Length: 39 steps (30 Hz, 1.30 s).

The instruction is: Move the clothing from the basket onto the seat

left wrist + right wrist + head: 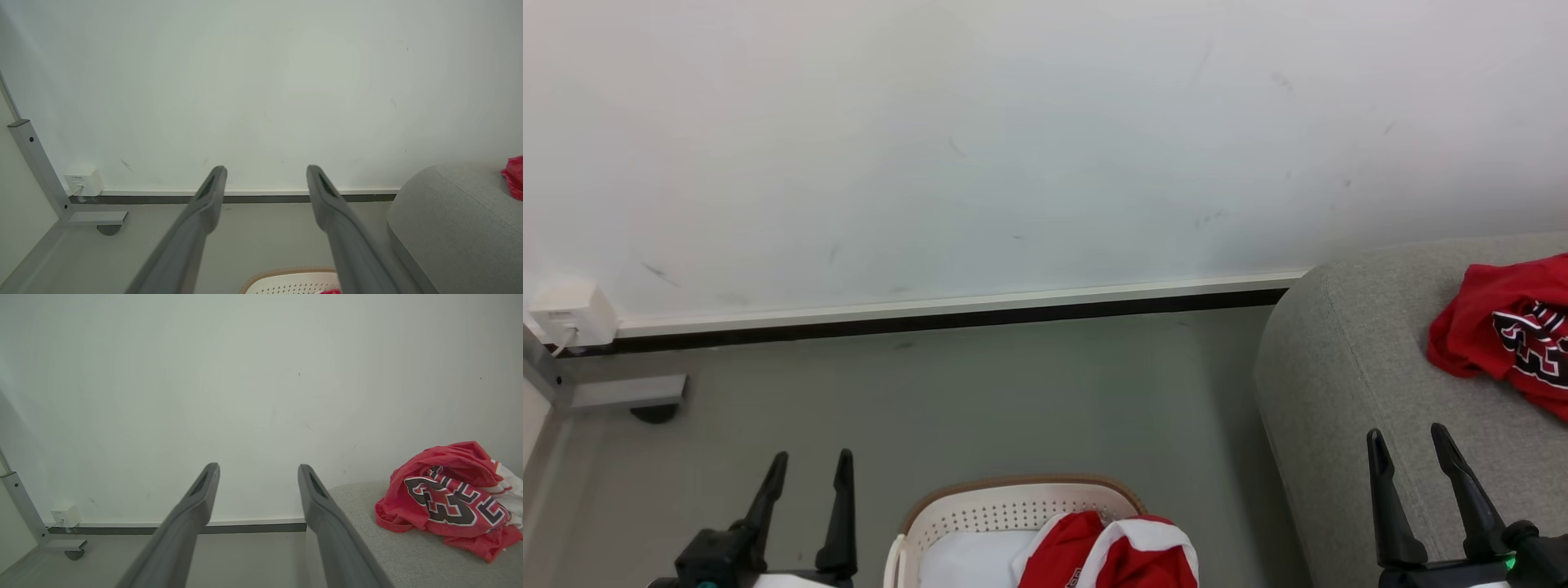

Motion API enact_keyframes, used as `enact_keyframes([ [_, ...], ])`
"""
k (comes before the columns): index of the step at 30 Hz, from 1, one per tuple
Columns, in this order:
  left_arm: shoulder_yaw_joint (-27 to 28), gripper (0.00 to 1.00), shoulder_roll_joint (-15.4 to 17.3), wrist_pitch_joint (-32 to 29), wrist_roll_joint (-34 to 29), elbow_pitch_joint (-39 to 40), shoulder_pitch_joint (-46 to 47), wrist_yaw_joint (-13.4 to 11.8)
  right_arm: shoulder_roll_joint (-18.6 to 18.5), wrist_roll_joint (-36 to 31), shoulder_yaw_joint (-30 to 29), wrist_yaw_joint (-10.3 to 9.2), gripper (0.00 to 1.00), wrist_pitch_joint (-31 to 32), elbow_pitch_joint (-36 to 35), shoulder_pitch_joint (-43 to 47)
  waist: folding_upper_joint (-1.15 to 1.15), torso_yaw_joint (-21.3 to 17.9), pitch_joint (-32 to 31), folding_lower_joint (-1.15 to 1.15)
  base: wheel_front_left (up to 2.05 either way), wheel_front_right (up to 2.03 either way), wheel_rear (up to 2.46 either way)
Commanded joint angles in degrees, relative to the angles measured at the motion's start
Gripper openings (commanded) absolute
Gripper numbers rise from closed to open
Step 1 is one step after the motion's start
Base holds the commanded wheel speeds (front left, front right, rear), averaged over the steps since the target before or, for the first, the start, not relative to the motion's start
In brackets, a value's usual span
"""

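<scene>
Step in hand: we judge that we stand between two carries, with part of the clothing moved and part left to fetch.
Clothing on the seat: one crumpled red fabric sports garment with black lettering outlined in white [1494,331] lies on the large light grey upholstered sofa [1339,376], near its rounded end.
Clothing in the basket: a red garment with white trim bands [1111,555] lies in the cream-white perforated plastic laundry basket with a brown rim [980,514], beside a pale blue-white pad [968,563].
Left gripper [814,457]: fingers spread wide, holding nothing, raised over the grey floor just left of the basket.
Right gripper [1405,433]: fingers spread wide, empty, in front of the sofa's edge, apart from the garment there.
Next move: we think a gripper must reach down into the basket, close on a fold of red cloth and not the pad, lift it clear of the rim, then carry it right onto the sofa.
Writing: the lettering is blocky and folded; we cannot read it for certain.
Brands: we make out none; a mark on the small white wall box [572,314] is too small to read.
</scene>
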State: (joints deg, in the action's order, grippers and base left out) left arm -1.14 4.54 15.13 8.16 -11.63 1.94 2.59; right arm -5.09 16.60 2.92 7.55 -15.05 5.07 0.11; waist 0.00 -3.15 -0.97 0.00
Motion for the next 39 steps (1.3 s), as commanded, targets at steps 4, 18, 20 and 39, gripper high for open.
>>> enact_keyframes([
  [4, 0.62, 1.0, -0.44, 0.03, -0.82, -0.16, 0.25, 0.65, 0.23, -0.86, -0.2, -0.13, 1.0, -0.18, 0.11, -0.81, 0.0, -0.2, 0.15, 0.0, 0.0, 0.0, 0.0],
  [18, 1.94, 1.0, -1.22, 0.03, -2.41, -0.54, 0.57, 1.9, 0.06, -0.89, 0.06, -0.13, 1.0, -0.18, 0.36, -1.02, 0.0, -0.55, 0.13, 0.0, 0.0, 0.0, 0.0],
  [20, 2.09, 1.0, -1.28, 0.03, -2.49, -0.64, 0.66, 2.08, 0.05, -0.82, 0.09, -0.13, 1.0, -0.18, 0.39, -1.11, 0.0, -0.67, 0.11, 0.0, 0.0, 0.0, 0.0],
  [39, 0.13, 1.0, -1.52, 0.04, -1.39, -3.94, 3.58, 3.33, -2.38, -0.11, -0.77, -0.13, 1.0, -0.18, -0.11, -3.62, 0.0, -7.88, 3.55, 0.0, 0.0, 0.0, 0.0],
])
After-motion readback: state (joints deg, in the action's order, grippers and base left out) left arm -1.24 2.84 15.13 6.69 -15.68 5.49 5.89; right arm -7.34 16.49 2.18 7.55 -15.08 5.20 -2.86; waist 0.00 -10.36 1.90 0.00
